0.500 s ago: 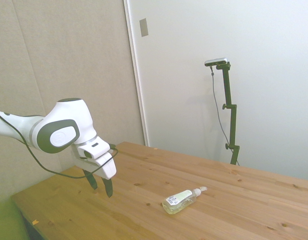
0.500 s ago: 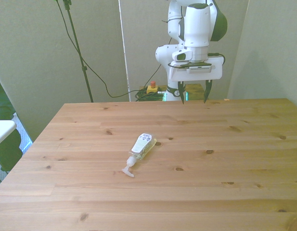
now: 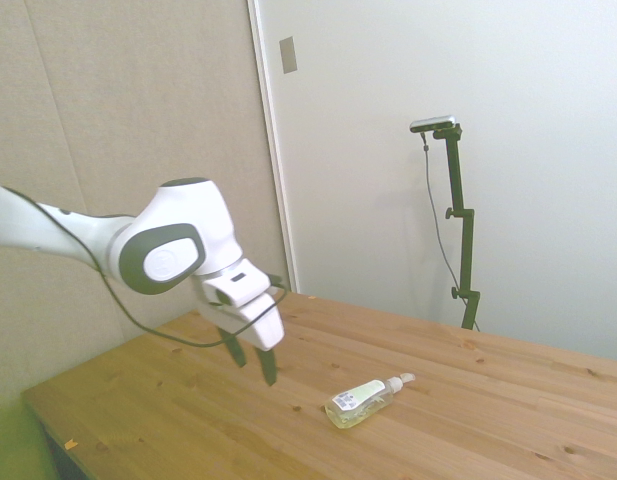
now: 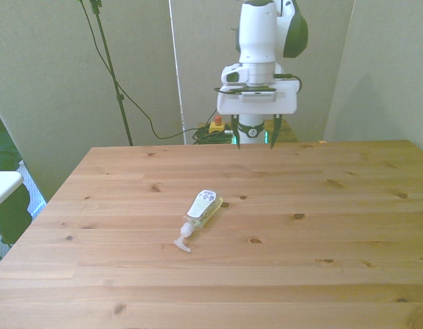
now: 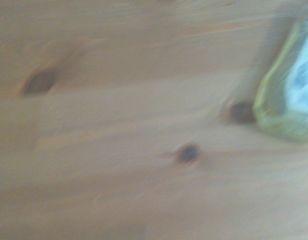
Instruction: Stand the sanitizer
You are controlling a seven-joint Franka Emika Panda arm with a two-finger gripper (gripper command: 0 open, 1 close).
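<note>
The sanitizer (image 3: pixel 362 401) (image 4: pixel 202 210) lies on its side on the wooden table (image 4: pixel 321 226), a small clear bottle of pale yellow-green liquid with a white label and a white pump top. Its pump points toward the front view's lower left. My gripper (image 3: pixel 250 365) (image 4: pixel 256 135) hangs open in the air above the table's far part, apart from the bottle and holding nothing. The wrist view shows the bottle's base end (image 5: pixel 288 95), blurred, at the frame's edge.
A small white surface (image 4: pixel 2 185) shows past the table at the front view's left. Cables and a red-and-yellow button box (image 4: pixel 216 125) lie on a wooden stand behind the table.
The arm has carried my gripper toward the sanitizer, rightward in the side view and toward the front view's left. The fingers stay open. The bottle has not moved.
</note>
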